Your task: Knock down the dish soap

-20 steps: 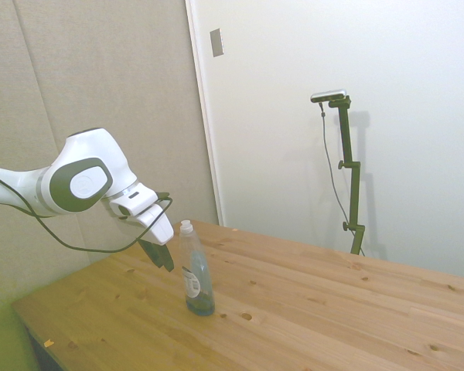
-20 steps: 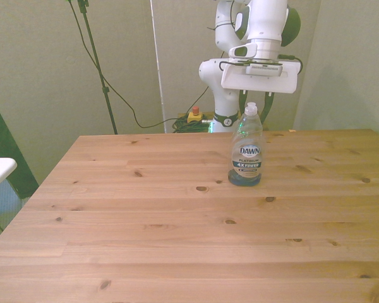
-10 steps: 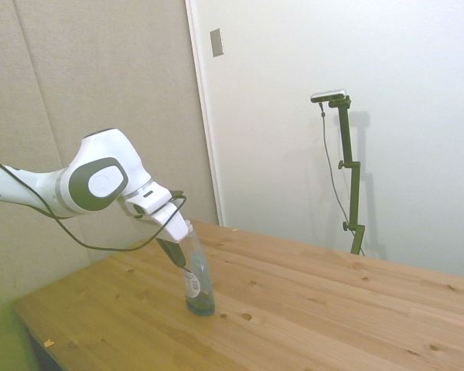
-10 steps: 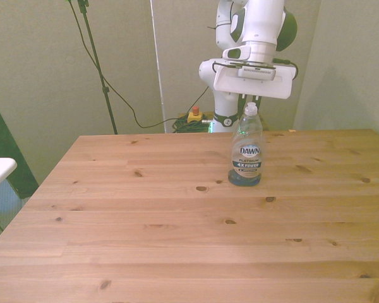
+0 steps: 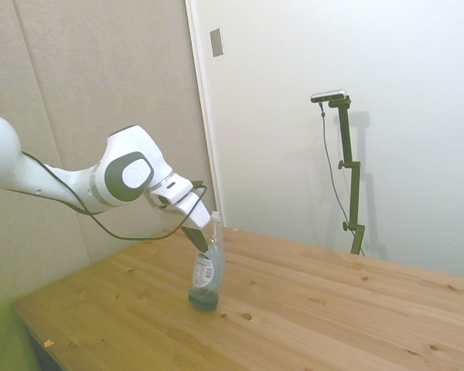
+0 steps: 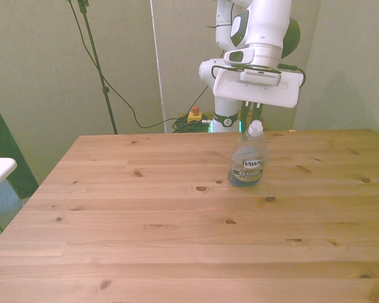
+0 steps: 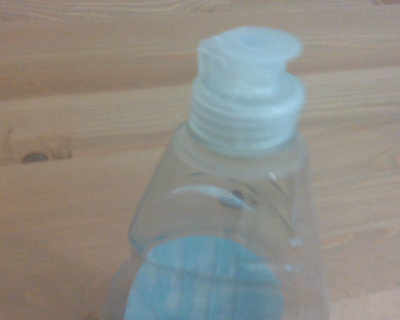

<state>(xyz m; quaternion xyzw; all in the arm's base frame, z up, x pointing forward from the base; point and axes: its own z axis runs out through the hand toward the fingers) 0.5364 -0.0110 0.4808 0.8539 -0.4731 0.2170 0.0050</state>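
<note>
The dish soap (image 5: 205,270) is seen tilted, base on the tabletop (image 5: 309,309), upper body pressed by the gripper (image 5: 198,238); whether the fingers are apart cannot be told. The toppling is judged begun, not finished.

The knotty pine counter (image 6: 177,240) fills the lower frame. On it, right of centre toward the far edge, stands the dish soap (image 6: 247,158), tilted, base still touching wood.
</note>
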